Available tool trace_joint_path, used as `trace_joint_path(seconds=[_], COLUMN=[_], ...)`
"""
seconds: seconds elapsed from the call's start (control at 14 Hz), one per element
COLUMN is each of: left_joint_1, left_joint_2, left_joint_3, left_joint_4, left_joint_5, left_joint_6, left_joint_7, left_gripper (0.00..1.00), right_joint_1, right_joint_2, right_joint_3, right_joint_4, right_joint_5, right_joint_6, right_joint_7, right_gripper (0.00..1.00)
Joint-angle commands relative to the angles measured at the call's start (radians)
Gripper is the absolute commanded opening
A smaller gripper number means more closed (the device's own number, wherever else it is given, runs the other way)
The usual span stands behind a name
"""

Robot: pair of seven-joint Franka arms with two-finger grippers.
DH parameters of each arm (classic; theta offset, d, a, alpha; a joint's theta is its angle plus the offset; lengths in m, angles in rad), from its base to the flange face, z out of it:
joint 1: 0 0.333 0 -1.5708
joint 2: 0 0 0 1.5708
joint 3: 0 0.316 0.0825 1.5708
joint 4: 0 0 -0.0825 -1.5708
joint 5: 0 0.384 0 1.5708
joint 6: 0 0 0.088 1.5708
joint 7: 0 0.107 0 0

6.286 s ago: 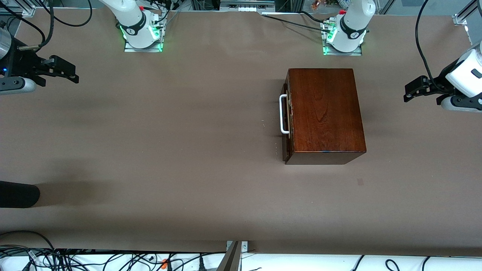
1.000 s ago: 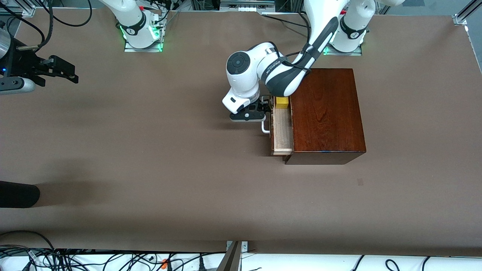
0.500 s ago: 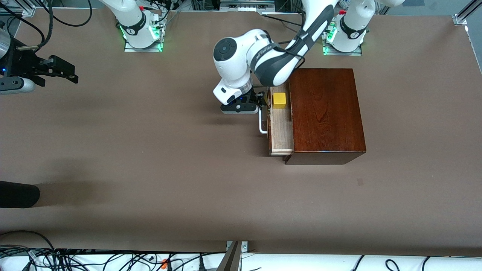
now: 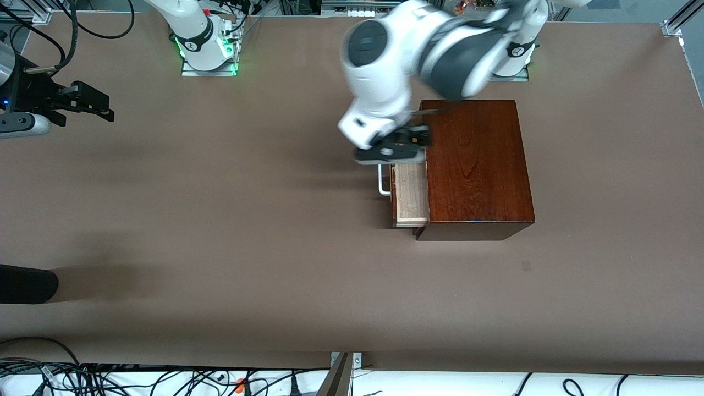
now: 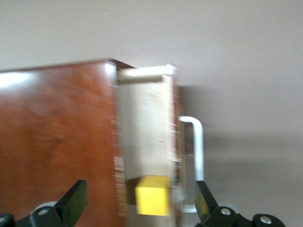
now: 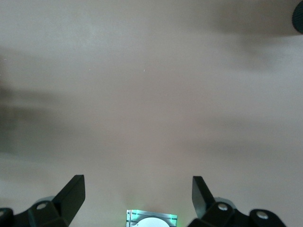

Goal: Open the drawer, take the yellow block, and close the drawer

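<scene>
The dark reddish-brown wooden box [image 4: 476, 165] stands toward the left arm's end of the table. Its drawer [image 4: 411, 195] is pulled partly out, showing pale wood inside and the white handle [image 4: 383, 181]. My left gripper [image 4: 406, 145] is up in the air over the end of the open drawer farther from the front camera. It hides the yellow block in the front view. In the left wrist view the yellow block [image 5: 152, 195] lies in the drawer [image 5: 144, 137], below and between my open left gripper's [image 5: 139, 203] fingers. My right gripper [image 4: 102, 104] waits, open and empty, at the right arm's end of the table.
A black rounded object [image 4: 27, 283] pokes in over the table at the right arm's end, nearer the front camera. Cables [image 4: 110, 379] lie along the table's near edge. The right wrist view shows bare table and the arm's green-lit base [image 6: 151, 220].
The drawer, shut at first, has been pulled open by the left arm. In the last half second my left gripper left the handle, rose and moved over the yellow block.
</scene>
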Motion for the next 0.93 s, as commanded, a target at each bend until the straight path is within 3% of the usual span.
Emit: trace_joint_path(seconds=[0.0, 0.29, 0.36, 0.64, 0.86], left_joint_1=[0.138, 0.324, 0.353, 0.338, 0.343], left_joint_2=[-0.094, -0.183, -0.212, -0.394, -0.483], left_joint_3=[-0.010, 0.005, 0.035, 0.263, 0.284], left_joint_4=[-0.013, -0.027, -0.044, -0.267, -0.389], left_joint_5=[-0.033, -0.114, -0.137, -0.171, -0.203], left_joint_6=[-0.046, -0.050, -0.052, 0.064, 0.118], left_joint_7=[0.166, 0.387, 0.462, 0.671, 0.783], left_gripper=[1.00, 1.00, 1.00, 1.00, 1.00], right_joint_1=[-0.002, -0.002, -0.002, 0.000, 0.013], right_joint_2=[-0.017, -0.017, -0.017, 0.000, 0.086], right_joint_3=[-0.001, -0.001, 0.001, 0.013, 0.018], right_joint_4=[-0.003, -0.003, -0.003, -0.001, -0.006], right_joint_5=[0.010, 0.010, 0.008, -0.006, 0.008], right_joint_6=[-0.013, -0.011, -0.011, -0.011, -0.039], right_joint_7=[0.000, 0.000, -0.002, -0.006, -0.014], right_gripper=[1.00, 1.00, 1.00, 1.00, 1.00])
